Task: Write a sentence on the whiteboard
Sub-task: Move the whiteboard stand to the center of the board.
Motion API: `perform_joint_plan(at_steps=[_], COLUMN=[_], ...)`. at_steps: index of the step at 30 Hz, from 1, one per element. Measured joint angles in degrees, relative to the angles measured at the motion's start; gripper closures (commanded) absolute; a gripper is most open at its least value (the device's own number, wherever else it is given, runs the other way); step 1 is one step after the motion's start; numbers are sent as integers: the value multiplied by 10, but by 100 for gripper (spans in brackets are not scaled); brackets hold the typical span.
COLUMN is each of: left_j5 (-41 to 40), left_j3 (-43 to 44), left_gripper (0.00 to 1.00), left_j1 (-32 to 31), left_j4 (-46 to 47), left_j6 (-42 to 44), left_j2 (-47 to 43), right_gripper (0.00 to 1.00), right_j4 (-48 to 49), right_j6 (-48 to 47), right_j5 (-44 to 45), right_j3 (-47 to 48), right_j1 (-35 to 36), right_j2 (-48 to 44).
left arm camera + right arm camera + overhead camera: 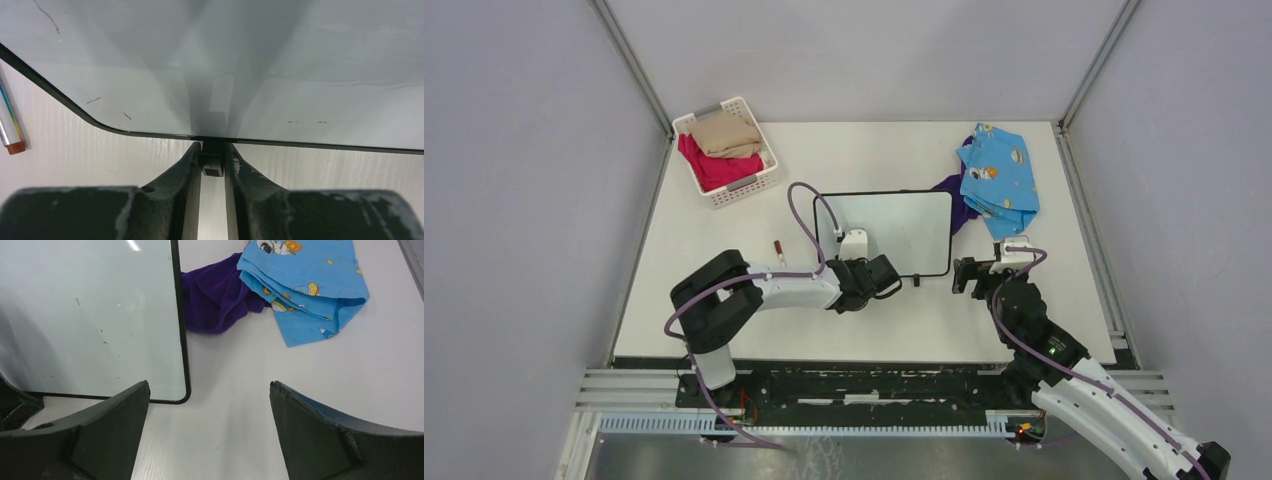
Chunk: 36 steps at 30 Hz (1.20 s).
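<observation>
We see the whiteboard (904,228) lying flat in the middle of the surface (724,290). Our left pincer (213,155) grips it by a small black foot (214,169) on its near edge. Our right pincer (209,387) hangs wide open and empty just off the board's near right corner, with a purple cloth (215,295) and a blue patterned cloth (305,280) farther off, and a marker (777,249) lies left of the board.

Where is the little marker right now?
In the top view, the marker lies on the left side, just left of the whiteboard and below the white basket in the picture.
</observation>
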Motion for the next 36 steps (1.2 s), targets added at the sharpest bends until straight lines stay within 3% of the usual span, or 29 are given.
perform_joint_plan(at_steps=[5,8,14,17,20,28,32,36], left_j5=[-2,-2,0,8,16,13,-38,-99], left_j3=[-12,-14,-16,-25,-39,-68,-66,-41], left_gripper=[98,90,42,24,14,3,0,0], left_j1=[-8,-9,-11,-15,-18,-49,-123,-153], left_j4=[7,9,5,-3,-5,-38,-58,-97], left_j6=[-20,-29,-34,-35,-34,-33,-2,33], left_j2=[-7,-8,-13,-24,-39,-108,-198,-272], right_gripper=[5,5,4,4,3,2,2,2], right_j4=[0,0,-7,-14,-15,-32,-60,-87], right_j6=[0,0,0,0,0,-2,-5,-5], right_j5=[0,0,-2,-2,-2,-10,-4,23], right_j3=[0,0,2,7,10,22,54,106], right_j1=[0,0,0,0,0,0,0,0], right_j2=[5,6,7,7,7,11,19,55])
